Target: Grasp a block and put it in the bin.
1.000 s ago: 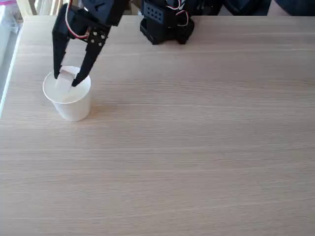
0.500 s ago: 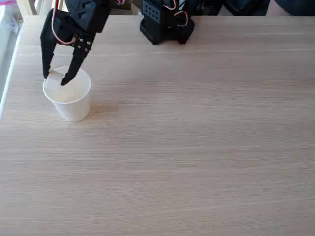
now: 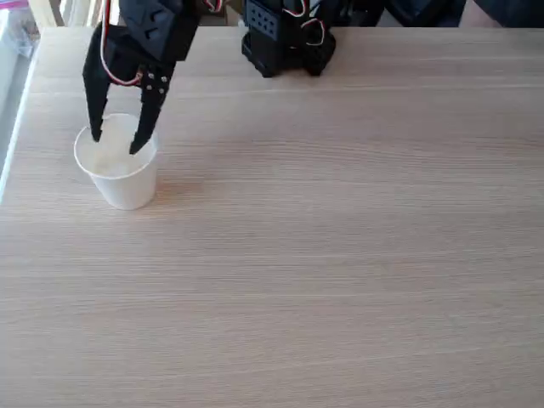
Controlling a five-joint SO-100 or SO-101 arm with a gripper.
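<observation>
- over the bin point(image 3: 119, 183), at the left of the fixed view, hangs the black gripper point(image 3: 116, 144), its two fingers spread apart with nothing seen between them.
- both fingertips point(image 3: 136, 146) point down over the cup's round mouth (one near the left rim, one near the right).
- the bin stands upright on the light wooden table point(image 3: 340, 255).
- the block cannot be made out; the cup's inside reads as plain white.
- the arm's black base point(image 3: 285, 42) sits at the table's far edge.
</observation>
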